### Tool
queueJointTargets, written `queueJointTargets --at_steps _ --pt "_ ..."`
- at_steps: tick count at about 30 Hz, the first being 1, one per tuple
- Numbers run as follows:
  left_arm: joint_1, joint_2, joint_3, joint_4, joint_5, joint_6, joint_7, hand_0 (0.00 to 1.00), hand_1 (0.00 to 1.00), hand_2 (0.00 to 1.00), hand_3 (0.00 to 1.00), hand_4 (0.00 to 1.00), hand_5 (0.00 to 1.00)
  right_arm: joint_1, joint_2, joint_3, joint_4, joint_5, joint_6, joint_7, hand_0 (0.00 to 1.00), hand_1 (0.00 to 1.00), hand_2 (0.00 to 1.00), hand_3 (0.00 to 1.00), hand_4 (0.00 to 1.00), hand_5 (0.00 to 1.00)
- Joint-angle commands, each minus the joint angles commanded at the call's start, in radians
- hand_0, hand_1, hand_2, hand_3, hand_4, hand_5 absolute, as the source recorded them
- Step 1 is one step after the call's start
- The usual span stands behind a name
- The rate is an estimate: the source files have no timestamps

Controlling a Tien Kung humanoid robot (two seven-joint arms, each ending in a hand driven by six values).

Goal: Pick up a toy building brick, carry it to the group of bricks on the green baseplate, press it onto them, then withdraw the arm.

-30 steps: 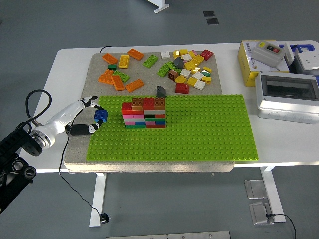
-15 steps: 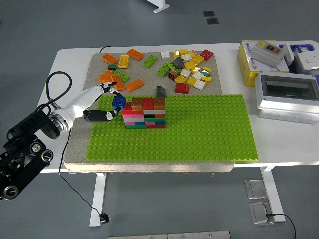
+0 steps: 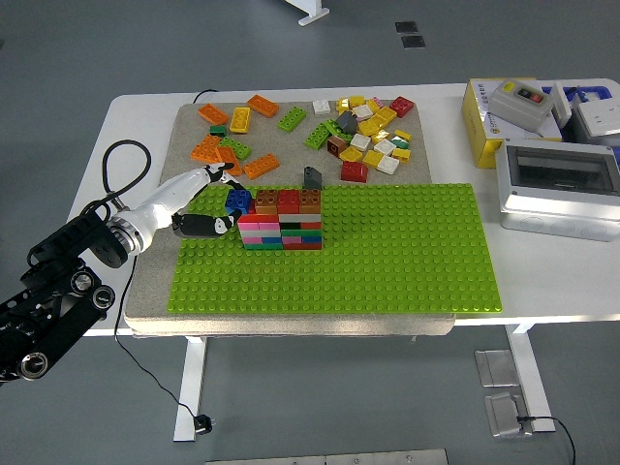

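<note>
Head view | white table (image 3: 126, 107) | flat studded green plastic baseplate (image 3: 407, 252) | multicoloured stacked brick block (image 3: 281, 221) on its left part | left white five-fingered hand (image 3: 199, 199) gripping small blue toy brick (image 3: 238, 200) (touching the block's upper left corner)

The left arm enters from the lower left corner of the view and crosses the worktop's left edge, its black links giving way to a white forearm that angles up and right. The left robot hand (image 3: 206, 201) sits over the left half of the worktop, fingers curled in a pinch, thumb (image 3: 201, 226) below the index finger (image 3: 209, 174).
</note>
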Motion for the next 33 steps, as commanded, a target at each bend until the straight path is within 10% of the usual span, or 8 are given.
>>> queueJointTargets --at_steps 33 --pt "-0.027 -0.014 0.000 0.016 0.003 -0.019 0.026 0.973 0.982 0.998 0.522 0.502 0.191 -0.001 0.000 -0.001 0.000 -0.004 -0.002 0.003 0.775 0.773 0.818 0.821 0.577 0.998"
